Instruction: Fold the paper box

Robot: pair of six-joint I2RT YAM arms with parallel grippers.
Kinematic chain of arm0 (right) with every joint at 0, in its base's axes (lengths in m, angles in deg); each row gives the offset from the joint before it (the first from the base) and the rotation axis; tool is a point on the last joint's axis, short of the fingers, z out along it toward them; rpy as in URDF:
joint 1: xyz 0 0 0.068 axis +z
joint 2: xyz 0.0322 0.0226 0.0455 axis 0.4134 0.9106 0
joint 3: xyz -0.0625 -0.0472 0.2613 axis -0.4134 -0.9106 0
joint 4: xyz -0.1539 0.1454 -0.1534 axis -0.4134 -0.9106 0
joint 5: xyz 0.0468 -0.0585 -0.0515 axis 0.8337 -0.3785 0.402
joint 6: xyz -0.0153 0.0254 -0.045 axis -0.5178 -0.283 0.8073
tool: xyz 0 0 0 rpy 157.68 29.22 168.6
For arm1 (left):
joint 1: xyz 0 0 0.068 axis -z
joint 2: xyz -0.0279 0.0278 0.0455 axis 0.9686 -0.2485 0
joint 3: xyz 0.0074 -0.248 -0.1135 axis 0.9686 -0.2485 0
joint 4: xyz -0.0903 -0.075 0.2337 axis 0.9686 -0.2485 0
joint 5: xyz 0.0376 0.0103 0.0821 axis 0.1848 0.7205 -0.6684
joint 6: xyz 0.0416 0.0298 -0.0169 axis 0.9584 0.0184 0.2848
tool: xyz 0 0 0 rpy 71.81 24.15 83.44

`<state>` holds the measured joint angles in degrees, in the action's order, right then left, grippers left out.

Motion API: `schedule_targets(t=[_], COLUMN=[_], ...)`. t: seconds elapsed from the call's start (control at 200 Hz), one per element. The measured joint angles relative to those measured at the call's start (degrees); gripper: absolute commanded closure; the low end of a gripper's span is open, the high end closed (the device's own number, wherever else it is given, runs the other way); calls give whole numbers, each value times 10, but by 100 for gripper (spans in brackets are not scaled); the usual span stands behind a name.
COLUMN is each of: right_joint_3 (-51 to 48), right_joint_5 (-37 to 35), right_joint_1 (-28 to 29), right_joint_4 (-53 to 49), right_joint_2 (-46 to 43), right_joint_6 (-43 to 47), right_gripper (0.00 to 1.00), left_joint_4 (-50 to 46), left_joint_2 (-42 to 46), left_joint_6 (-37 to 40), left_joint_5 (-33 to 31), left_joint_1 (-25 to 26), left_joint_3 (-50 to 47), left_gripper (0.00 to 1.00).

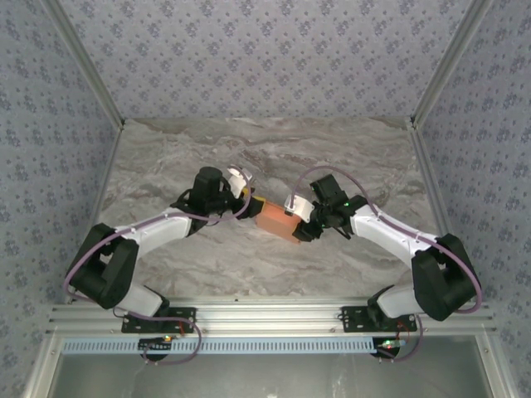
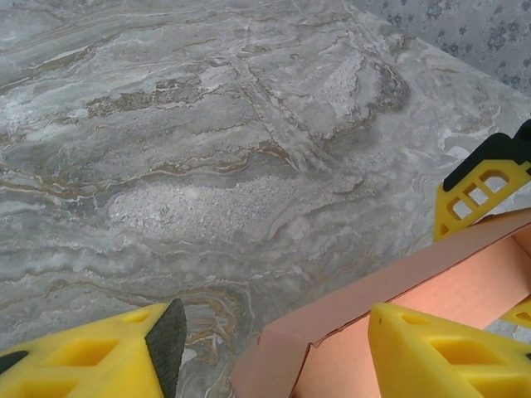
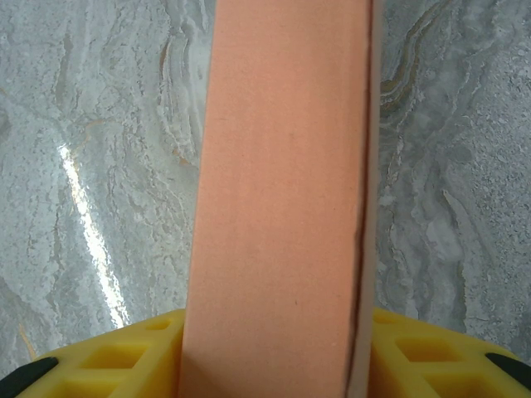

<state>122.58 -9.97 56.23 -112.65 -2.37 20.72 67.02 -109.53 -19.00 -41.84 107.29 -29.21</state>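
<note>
Between patterned walls (image 1: 249,58), on marbled table (image 1: 348,149), right gripper (image 1: 295,220) clamps the paper box (image 1: 272,218); left gripper (image 2: 274,327) gapes.

One high, two close.
Top camera looked down from high behind; both wrist cameras skimmed the marble table (image 1: 249,149), sharing the paper box (image 1: 274,222).

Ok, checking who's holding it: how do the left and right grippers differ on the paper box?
The right gripper is clamped across the paper box; the left gripper stands open. The left straddles one wall, one pad clear of it; the right spans its width. Both have yellow fingers.
</note>
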Motion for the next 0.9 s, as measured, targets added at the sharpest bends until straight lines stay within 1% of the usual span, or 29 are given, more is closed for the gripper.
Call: schedule_targets(t=[0.055,0.12,0.185,0.275,0.33,0.425,0.71,0.844,0.899], right_joint_3=[0,0,0,0,0,0,0,0,0], right_joint_5=[0,0,0,0,1,2,2,2,2], right_joint_1=[0,0,0,-1,-2,-3,-4,-4,-4], right_joint_4=[0,-1,-2,-3,-4,-5,-13,-14,-14], right_joint_2=[1,3,3,3,3,3,3,4,4], right_joint_6=[0,1,3,5,5,5,5,5,5], right_gripper=[50,51,51,51,51,51,51,51,51], left_joint_4=[0,2,3,0,-3,-3,-34,-44,-44], left_joint_2=[7,19,31,37,37,31,18,13,7], left_joint_6=[1,-2,-2,10,16,22,47,54,56], left_joint_5=[1,4,11,31,39,50,52,38,32], left_joint_1=[-3,-9,-16,-24,-25,-24,-11,-5,-4], left_joint_3=[-2,-10,-21,-29,-29,-29,-20,-15,-15], left_gripper=[25,25,28,38,41,43,43,46,49])
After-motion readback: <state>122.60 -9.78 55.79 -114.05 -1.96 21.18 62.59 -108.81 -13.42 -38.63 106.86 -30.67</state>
